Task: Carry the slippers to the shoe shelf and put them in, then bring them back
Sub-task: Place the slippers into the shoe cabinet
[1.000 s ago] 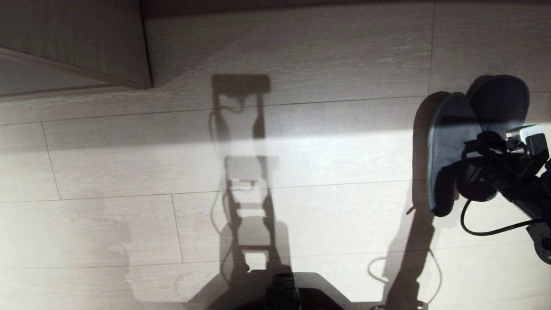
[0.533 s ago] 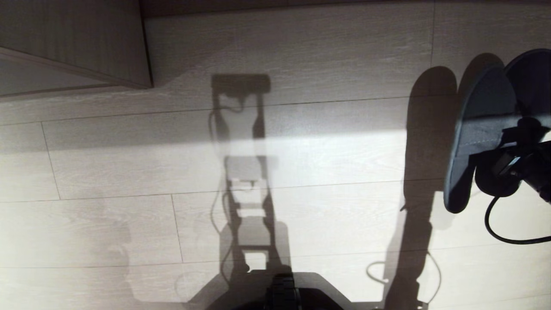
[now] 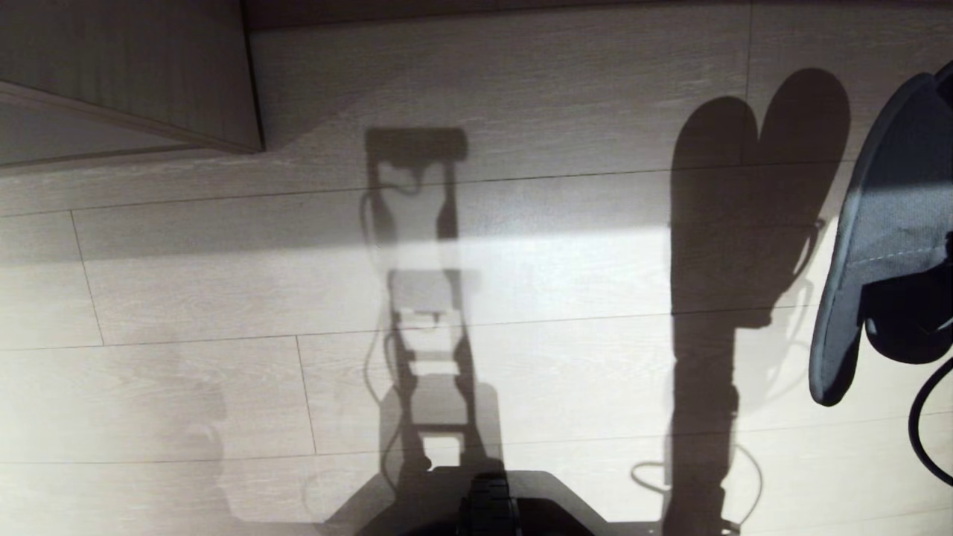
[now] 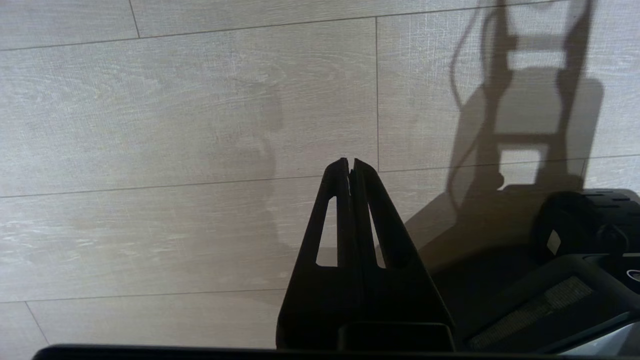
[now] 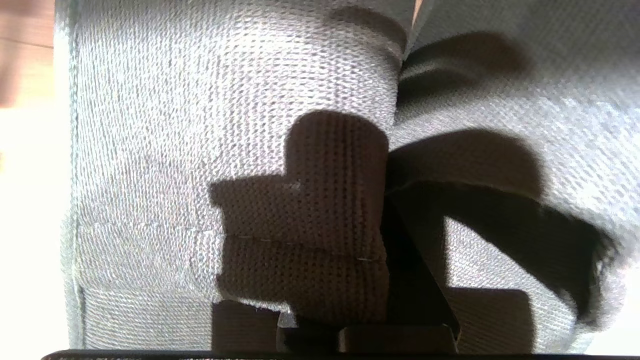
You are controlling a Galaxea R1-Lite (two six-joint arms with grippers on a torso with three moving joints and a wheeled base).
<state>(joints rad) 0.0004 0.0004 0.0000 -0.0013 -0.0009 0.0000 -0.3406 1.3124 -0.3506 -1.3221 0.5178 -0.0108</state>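
The grey-blue slippers [image 3: 886, 223] hang above the floor at the right edge of the head view, partly cut off by the frame, and cast a heart-shaped shadow [image 3: 752, 193] on the boards. Up close, their woven fabric [image 5: 200, 125] fills the right wrist view. My right gripper [image 5: 390, 200] is shut on both slippers where they meet, with one dark finger [image 5: 415, 260] showing against the cloth. Most of that arm lies beyond the head view's right edge. My left gripper [image 4: 348, 162] is shut and empty over bare floor. I cannot identify the shoe shelf here.
A beige wood-grain furniture corner [image 3: 149, 74] stands at the far left; I cannot tell whether it is the shelf. Pale plank floor [image 3: 521, 298] spreads ahead, crossed by a sunlit band and my own shadow. My dark base [image 3: 491, 506] shows at the near edge.
The right gripper has lifted the slippers off the floor and carried them toward the right edge of the head view. Their shadow has separated from them and now lies alone on the boards.
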